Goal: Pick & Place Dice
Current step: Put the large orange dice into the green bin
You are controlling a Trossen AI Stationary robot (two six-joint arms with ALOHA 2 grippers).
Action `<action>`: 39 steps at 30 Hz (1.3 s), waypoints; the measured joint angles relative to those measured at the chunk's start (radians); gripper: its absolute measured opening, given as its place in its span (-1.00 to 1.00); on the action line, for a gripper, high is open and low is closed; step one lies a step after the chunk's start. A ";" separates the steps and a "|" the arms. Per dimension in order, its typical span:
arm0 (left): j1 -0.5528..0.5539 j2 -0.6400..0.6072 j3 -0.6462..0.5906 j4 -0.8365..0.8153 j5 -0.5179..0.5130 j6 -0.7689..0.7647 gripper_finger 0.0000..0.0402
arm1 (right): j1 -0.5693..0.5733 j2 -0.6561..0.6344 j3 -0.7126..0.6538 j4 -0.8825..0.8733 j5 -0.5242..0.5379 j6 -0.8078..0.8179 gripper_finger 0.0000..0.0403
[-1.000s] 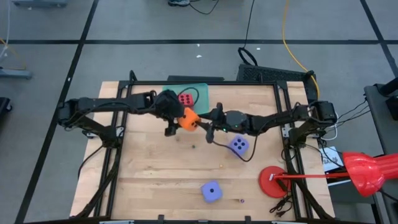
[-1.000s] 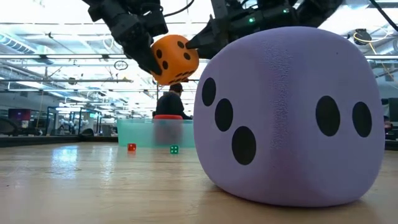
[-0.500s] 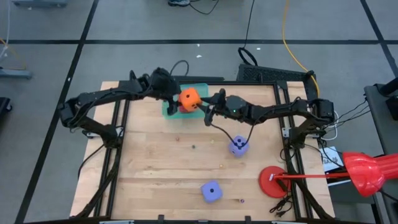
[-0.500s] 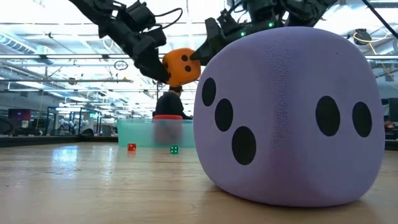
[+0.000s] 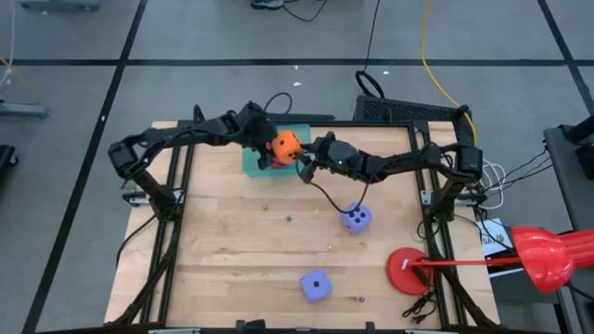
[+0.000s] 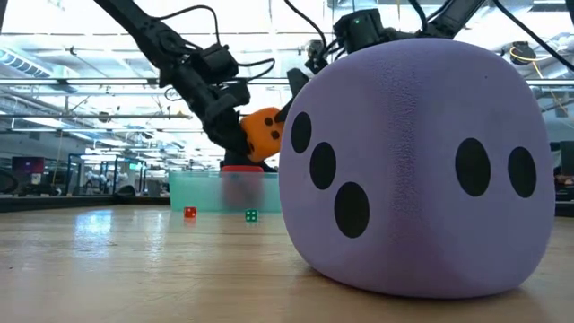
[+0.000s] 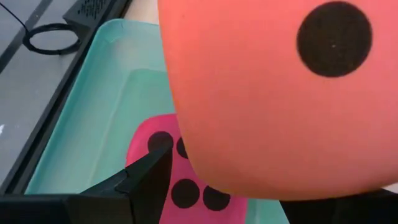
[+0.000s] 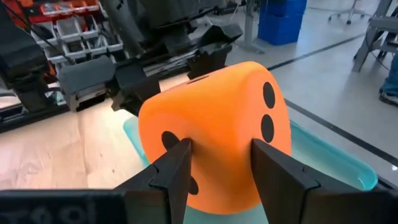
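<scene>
Both grippers, left (image 5: 267, 151) and right (image 5: 302, 163), pinch the orange die (image 5: 285, 146) upper-centre; release together, low over tray (image 5: 251, 163).

Teal tray (image 5: 251, 159) at the table's (image 5: 232, 250) far edge; a red, perhaps funnel-like, object (image 5: 548, 255) lies right.

An orange die (image 8: 217, 134) with dark pips fills the middle, pinched between the right gripper's (image 8: 219, 163) two dark fingers (image 8: 173, 169). Behind it, the left gripper (image 8: 165, 73) also touches the die. A teal tray (image 8: 339, 163) lies beneath.
</scene>
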 joint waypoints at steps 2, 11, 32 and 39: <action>0.000 0.000 0.000 0.002 -0.001 -0.003 0.33 | -0.007 -0.002 -0.001 -0.009 0.000 0.000 -0.24; -0.002 0.000 0.000 0.031 -0.014 -0.027 0.33 | -0.017 0.003 -0.041 -0.045 -0.012 0.027 -0.24; -0.025 -0.006 0.004 0.040 -0.031 -0.029 0.33 | -0.005 -0.046 -0.041 -0.181 -0.036 0.051 -0.24; -0.025 -0.005 0.003 0.025 -0.055 -0.025 0.33 | 0.004 -0.057 -0.037 -0.189 -0.034 0.051 -0.24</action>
